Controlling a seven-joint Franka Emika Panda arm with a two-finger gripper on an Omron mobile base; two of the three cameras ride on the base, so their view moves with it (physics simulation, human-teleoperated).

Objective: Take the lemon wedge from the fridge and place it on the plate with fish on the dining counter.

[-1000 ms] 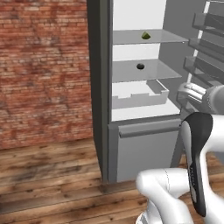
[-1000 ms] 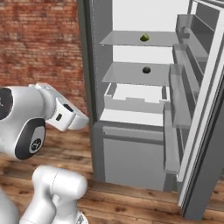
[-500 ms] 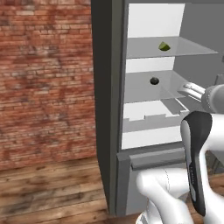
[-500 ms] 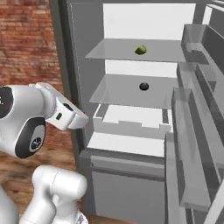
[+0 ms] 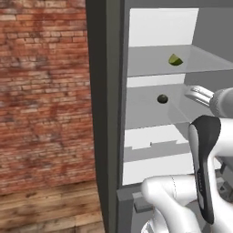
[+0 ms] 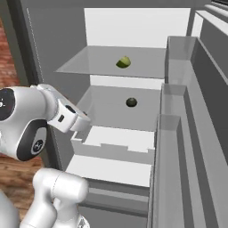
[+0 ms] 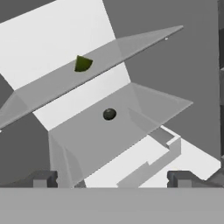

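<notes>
Your gripper (image 7: 112, 179) has its fingers wide apart and empty in front of the open fridge (image 6: 53, 49), ready to reach the lemon wedge (image 6: 123, 62) on the upper glass shelf (image 6: 93, 62), above the small dark round item (image 6: 131, 102).

Rendered home kitchen. Before me stands the tall grey metal fridge (image 5: 107, 113), door open, with white interior and glass shelves (image 6: 111, 62) carrying the tiny yellow-green lemon wedge (image 6: 123, 62) and a small dark round item (image 6: 131, 102). Beside it: red brick wall (image 5: 43, 91), wooden plank floor (image 5: 45, 209).
</notes>
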